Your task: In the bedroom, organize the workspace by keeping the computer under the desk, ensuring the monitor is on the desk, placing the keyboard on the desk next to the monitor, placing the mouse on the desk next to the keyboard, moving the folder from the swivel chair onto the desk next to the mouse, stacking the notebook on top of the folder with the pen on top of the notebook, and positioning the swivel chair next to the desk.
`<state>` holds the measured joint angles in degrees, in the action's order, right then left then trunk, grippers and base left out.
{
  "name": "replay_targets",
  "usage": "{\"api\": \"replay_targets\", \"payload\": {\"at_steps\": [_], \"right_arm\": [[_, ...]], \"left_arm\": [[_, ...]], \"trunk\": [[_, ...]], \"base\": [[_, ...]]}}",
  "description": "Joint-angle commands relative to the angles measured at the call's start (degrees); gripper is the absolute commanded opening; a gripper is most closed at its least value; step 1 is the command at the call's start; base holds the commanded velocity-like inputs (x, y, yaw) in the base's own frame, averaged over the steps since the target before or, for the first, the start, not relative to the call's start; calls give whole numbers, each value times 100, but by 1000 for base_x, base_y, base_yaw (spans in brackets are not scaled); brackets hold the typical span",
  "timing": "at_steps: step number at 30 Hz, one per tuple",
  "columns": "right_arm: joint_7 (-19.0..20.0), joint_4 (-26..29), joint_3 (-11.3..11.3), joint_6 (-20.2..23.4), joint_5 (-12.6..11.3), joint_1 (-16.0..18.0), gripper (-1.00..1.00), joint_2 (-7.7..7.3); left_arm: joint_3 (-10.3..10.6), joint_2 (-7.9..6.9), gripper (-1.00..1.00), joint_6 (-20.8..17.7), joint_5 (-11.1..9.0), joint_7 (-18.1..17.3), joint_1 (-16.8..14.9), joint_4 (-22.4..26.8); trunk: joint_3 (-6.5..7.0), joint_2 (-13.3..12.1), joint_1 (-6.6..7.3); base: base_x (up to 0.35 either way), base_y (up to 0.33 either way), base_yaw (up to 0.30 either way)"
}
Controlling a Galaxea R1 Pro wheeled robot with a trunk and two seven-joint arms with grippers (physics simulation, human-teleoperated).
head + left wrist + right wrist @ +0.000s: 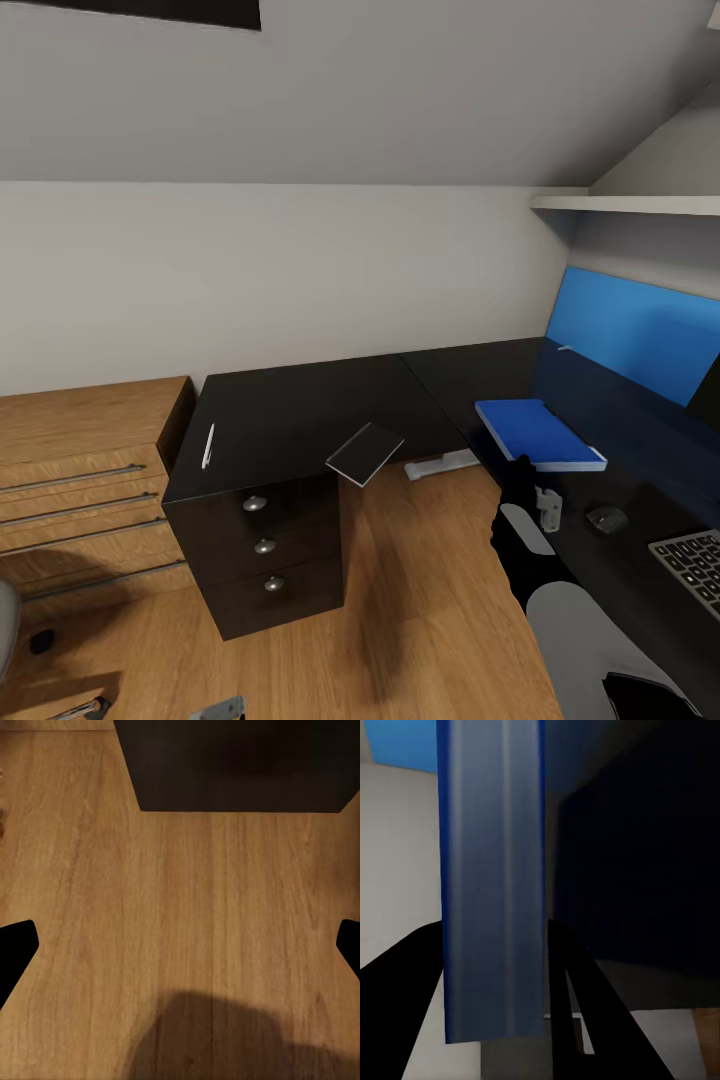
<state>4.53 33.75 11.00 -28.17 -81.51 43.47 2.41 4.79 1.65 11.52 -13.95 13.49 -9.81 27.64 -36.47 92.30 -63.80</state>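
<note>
Centrally, the right gripper (495,945) clamps the flat bright blue folder (540,433) above the black-topped desk (300,410). Left gripper (180,945) jaws stand released above the wood floor (180,907).

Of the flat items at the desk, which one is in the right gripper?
The blue folder, gripped at its near edge by the right gripper; the grey notebook overhangs the desk's edge, ungripped.

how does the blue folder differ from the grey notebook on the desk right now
The folder is bright blue; the notebook is dark grey with a pale edge. The folder is larger than the notebook. The folder is held above the desk near the mouse, its edge between the right gripper's fingers; the notebook sits untouched, overhanging the desk's front edge near the drawers. Both are thin, flat rectangles.
</note>
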Motion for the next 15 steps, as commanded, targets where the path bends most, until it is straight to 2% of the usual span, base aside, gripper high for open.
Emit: {"api": "replay_targets", "payload": {"at_steps": [1, 6, 15], "right_arm": [[44, 0, 16, -5, -58, 4, -100, 5], [40, 0, 16, -5, -58, 6, -100, 3], [37, 0, 16, -13, -50, 4, -100, -3]], "left_arm": [[48, -6, 100, 25, -55, 47, -4, -3], [49, -7, 100, 26, -55, 51, -4, -4], [48, -12, 100, 26, -55, 63, -3, -4]], "trunk": [[-5, 3, 1], [-5, 3, 1], [-5, 3, 1]], "base": [[-49, -61, 0], [-102, -133, 0], [-12, -15, 0]]}}
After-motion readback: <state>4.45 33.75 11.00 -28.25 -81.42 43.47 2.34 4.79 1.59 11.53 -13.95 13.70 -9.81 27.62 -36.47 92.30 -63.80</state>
